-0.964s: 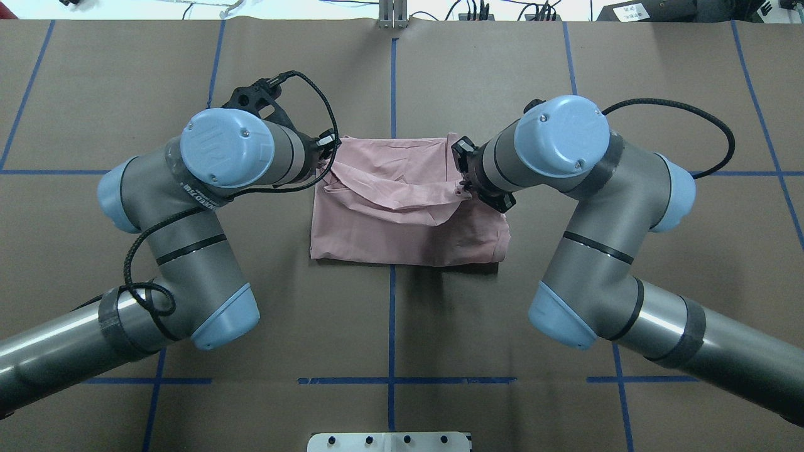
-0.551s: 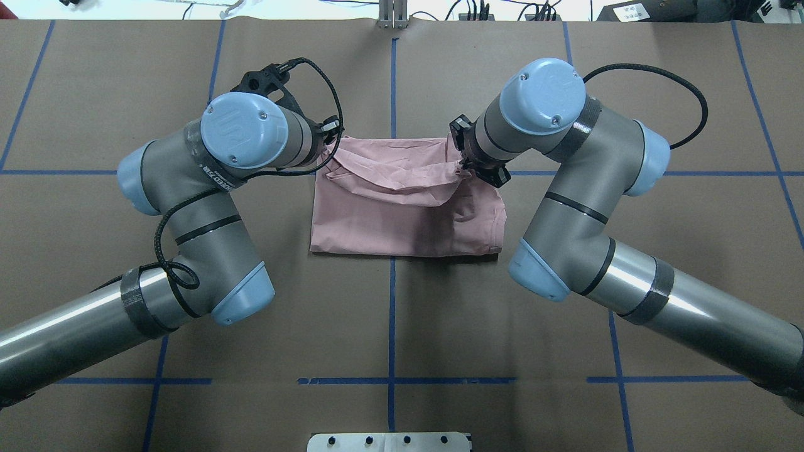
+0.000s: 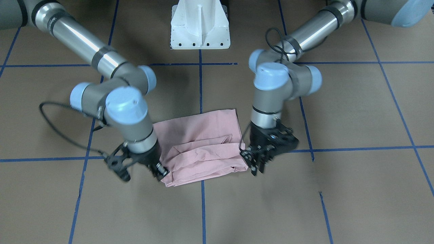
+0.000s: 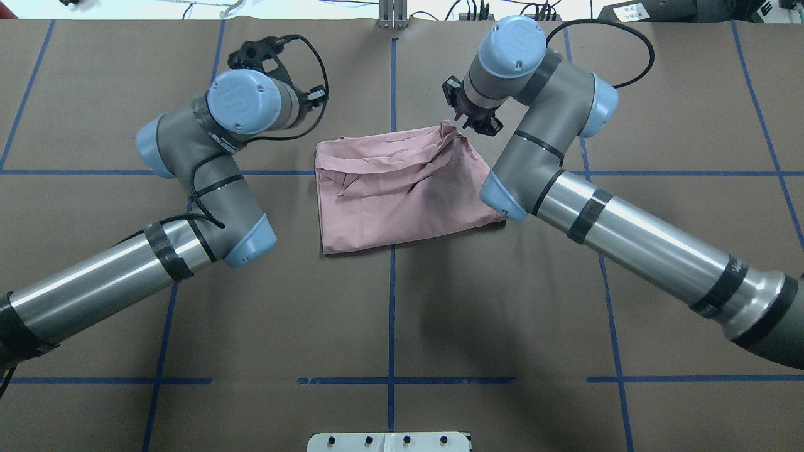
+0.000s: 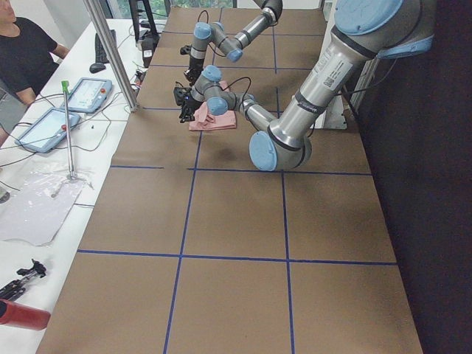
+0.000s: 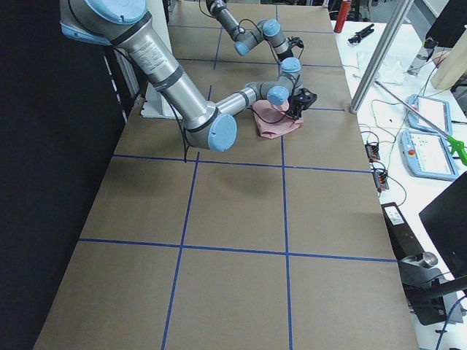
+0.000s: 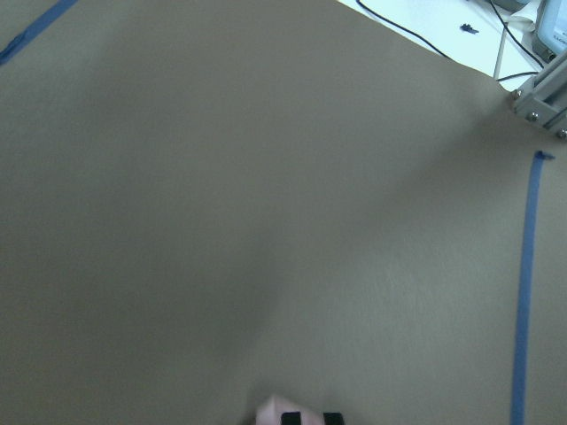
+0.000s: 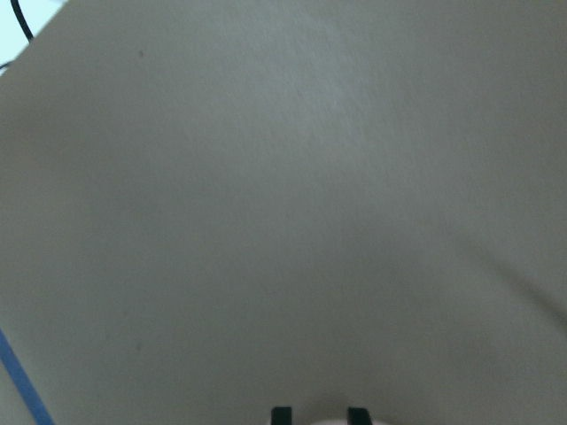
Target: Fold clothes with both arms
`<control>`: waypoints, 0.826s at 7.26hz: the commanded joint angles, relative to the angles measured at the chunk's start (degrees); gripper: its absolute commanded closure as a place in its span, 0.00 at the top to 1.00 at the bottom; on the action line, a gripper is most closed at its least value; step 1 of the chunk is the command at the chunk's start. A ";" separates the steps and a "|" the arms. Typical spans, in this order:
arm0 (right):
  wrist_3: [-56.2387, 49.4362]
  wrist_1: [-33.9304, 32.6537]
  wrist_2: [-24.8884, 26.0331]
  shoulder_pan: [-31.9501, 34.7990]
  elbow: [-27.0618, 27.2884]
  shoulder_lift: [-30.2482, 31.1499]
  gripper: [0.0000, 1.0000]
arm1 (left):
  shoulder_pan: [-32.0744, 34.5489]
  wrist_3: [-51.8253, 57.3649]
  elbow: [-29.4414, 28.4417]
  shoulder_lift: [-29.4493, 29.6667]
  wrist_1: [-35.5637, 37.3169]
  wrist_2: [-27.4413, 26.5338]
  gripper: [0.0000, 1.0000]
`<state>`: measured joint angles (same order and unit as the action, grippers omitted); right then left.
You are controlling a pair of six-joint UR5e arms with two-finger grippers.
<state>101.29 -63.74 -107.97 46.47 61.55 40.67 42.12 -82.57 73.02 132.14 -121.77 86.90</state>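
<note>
Folding item: pink T-shirt (image 4: 402, 188), doubled over, flat on the worktop (image 4: 402, 326) across the centre blue line (image 4: 392, 301).
right gripper (image 3: 162, 170): at its far right corner; jaws nearly closed, having just let go of the edge.
left gripper (image 3: 255, 164): by its far left corner; jaws close together, pink at the tips; I cannot tell if they grip.

Brown paper covers the whole worktop (image 4: 502, 301), and blue tape lines (image 4: 391, 314) cut it into big squares. A pale pink T-shirt (image 4: 402, 188) lies folded and wrinkled on it, right across the centre line, with its far edge bunched up. The white pedestal base (image 3: 200, 25) stands at the robot's edge.
</note>
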 commanded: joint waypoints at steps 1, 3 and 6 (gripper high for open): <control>-7.93 1.52 -5.48 5.03 -1.19 0.79 1.00 | 2.18 4.00 0.61 -0.92 -3.04 0.02 0.47; -14.33 1.26 -10.83 10.02 2.60 5.11 1.00 | 4.97 4.61 6.47 -5.10 -3.21 9.89 0.47; -43.25 -0.84 -21.73 23.62 6.12 15.80 1.00 | 21.54 29.73 17.75 -19.24 -2.51 35.20 0.47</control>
<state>71.29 -63.38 -125.51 64.06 66.48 51.88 56.50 -64.24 87.35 118.66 -124.68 112.54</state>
